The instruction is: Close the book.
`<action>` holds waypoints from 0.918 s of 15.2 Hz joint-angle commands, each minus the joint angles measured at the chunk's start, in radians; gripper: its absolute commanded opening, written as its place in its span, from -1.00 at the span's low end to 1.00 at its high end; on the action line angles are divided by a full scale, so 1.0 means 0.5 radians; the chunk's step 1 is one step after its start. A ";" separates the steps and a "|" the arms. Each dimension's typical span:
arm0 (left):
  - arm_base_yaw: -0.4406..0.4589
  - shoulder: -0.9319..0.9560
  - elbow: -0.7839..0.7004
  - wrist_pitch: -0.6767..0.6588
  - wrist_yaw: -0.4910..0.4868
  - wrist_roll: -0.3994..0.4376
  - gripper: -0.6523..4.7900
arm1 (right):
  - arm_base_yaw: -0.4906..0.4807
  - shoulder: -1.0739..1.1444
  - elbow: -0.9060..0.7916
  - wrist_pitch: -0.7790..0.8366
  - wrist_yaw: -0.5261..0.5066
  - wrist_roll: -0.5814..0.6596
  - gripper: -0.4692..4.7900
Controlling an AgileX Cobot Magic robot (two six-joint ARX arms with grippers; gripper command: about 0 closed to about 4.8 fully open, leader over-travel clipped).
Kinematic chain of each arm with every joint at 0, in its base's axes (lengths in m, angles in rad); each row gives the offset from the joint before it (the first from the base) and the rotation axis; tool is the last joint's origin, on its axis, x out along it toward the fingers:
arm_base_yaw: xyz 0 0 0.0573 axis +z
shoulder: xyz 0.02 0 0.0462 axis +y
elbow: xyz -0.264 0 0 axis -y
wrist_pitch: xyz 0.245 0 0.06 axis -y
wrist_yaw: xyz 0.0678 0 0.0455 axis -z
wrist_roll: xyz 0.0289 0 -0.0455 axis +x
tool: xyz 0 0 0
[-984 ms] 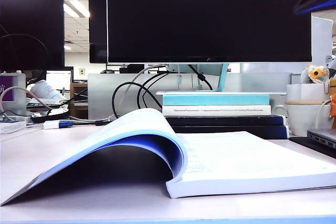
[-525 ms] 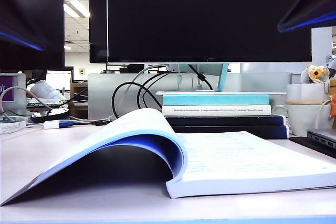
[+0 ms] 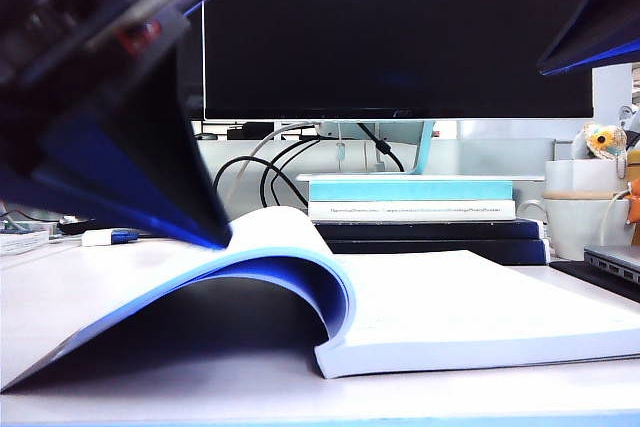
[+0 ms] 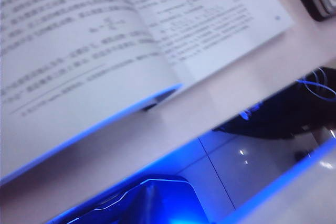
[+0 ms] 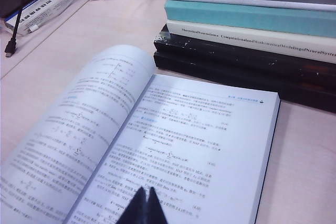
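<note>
The book (image 3: 400,307) lies open on the table (image 3: 60,287). The left gripper (image 3: 205,232) hangs just above its arched left pages; its jaws are shut. The right gripper (image 5: 143,209), fingertips pressed together, hovers over the flat right page.

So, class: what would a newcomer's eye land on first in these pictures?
The open book fills the front of the table, its left pages arching up above the blue cover. The left claw looms large at the exterior view's left, its tip right over that arched leaf. The right claw, fingertips together, hangs above the right-hand page, with a stack of books behind under a dark monitor.
</note>
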 commanded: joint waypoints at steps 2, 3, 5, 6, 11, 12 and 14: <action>-0.036 0.256 0.001 0.201 -0.142 -0.155 -0.78 | -0.001 -0.001 0.009 0.036 0.026 -0.008 -0.83; -0.058 0.296 0.001 0.210 -0.182 -0.182 -0.78 | -0.001 -0.001 0.009 0.035 0.026 -0.008 -0.83; -0.093 0.426 -0.005 0.247 -0.411 -0.216 -0.78 | -0.001 0.000 0.009 0.035 0.024 -0.008 -0.83; -0.093 0.460 -0.005 0.268 -0.453 -0.216 -0.78 | -0.001 0.002 0.009 0.034 0.024 -0.008 -0.83; -0.092 0.706 -0.007 0.360 -0.729 -0.230 -0.78 | -0.001 0.002 0.009 0.034 0.024 -0.014 -0.83; -0.092 0.709 -0.007 0.361 -0.829 -0.205 -0.78 | -0.001 0.002 0.009 0.033 0.024 -0.014 -0.83; -0.092 0.705 -0.006 0.378 -0.984 -0.166 -0.78 | -0.001 0.002 0.009 0.027 0.024 -0.014 -0.83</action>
